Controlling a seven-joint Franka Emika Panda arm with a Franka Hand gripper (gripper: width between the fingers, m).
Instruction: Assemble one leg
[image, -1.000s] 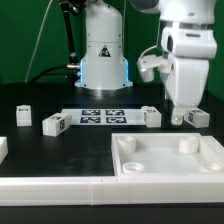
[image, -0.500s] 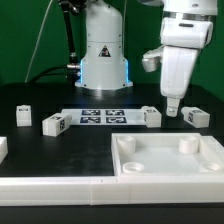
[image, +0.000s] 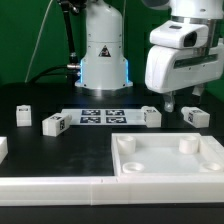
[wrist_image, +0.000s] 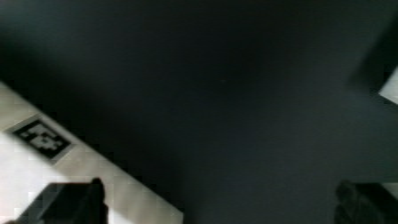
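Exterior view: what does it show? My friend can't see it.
The robot's gripper hangs open and empty over a black table, near two small white legs. Two more legs lie past the marker board, and a big white square piece sits in front.

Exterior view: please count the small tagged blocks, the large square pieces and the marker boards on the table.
Legs: 4
Large white square piece: 1
Marker board: 1
Total: 6
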